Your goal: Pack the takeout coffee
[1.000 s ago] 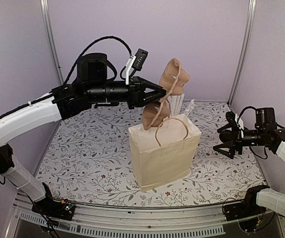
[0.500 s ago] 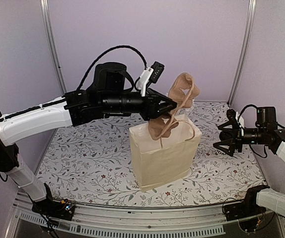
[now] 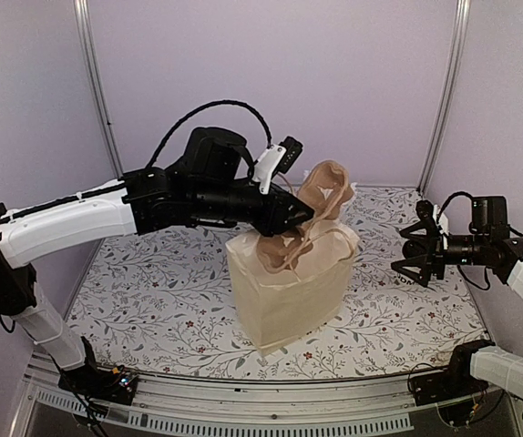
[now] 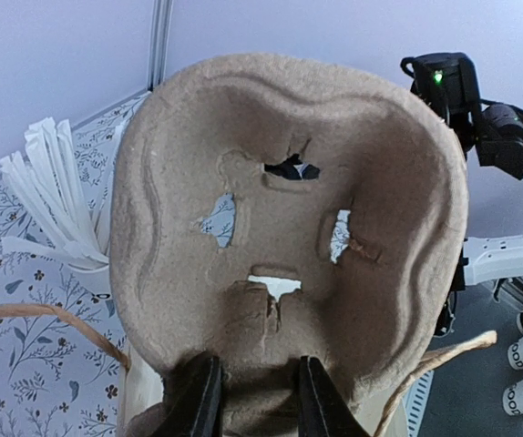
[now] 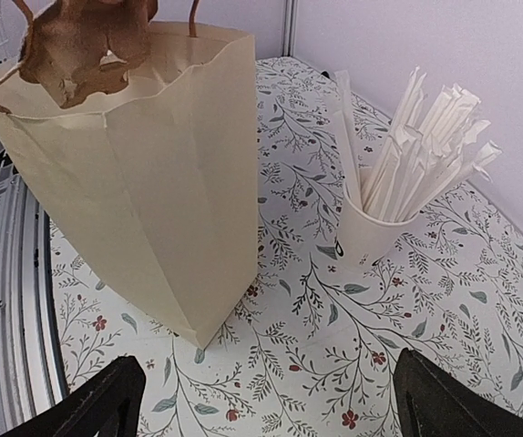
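The takeout coffee shows at the lower right of the left wrist view. My left gripper is shut on the lower edge of a brown pulp cup carrier, held upright with its lower part in the mouth of a cream paper bag. In the left wrist view the carrier fills the frame, with the left gripper pinching its rim. My right gripper hangs open to the right of the bag, apart from it. The right wrist view shows the bag with the carrier at its top, and the right gripper holds nothing.
A white cup full of long white straws stands behind and to the right of the bag, and the same straw cup appears in the left wrist view. The bag's twine handles stick up around the carrier. The floral table cover ends at a metal rail in front.
My left arm has moved down and forward, bringing the carrier from above the bag into its mouth. The bag has leaned and shifted a little to the left. The right arm has not moved.
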You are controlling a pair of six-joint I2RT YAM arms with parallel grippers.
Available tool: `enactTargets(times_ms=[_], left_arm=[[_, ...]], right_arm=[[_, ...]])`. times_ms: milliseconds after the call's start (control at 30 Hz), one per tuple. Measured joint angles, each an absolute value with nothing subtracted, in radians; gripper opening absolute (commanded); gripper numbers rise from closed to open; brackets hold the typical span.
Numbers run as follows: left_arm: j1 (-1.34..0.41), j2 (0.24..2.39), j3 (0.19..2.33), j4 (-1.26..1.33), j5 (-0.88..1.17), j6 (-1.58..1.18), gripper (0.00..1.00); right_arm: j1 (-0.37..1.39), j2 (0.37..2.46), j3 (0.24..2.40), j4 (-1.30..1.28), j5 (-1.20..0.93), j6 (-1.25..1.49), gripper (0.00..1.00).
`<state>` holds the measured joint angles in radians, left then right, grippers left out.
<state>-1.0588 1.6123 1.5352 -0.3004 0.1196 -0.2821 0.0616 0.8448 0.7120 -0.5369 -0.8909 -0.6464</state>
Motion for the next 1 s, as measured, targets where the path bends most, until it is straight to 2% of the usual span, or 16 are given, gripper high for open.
enactTargets(times_ms=[367,533,700,1000], left_arm=[[-1.059,1.541,1.459,-0.303,0.123,-0.311,0.24],[-1.059,1.491,1.467,-0.265,0.120,-0.312,0.23],[-1.059,1.507,1.487,-0.288,0.105,-0.335,0.23],[-1.059,1.518,1.485,-0.334,0.070,-0.380,0.23]], right_arm=[[0.062,0.847,0.721,-0.562,-0.909,-0.648,0.99],[0.093,0.908,0.936,-0.704,-1.004,-0.668,0.99],[0.211,0.966,1.141,-0.774,-1.040,-0.692,0.99],[0.485,1.107,1.240,-0.856,-1.000,-0.735,0.95]])
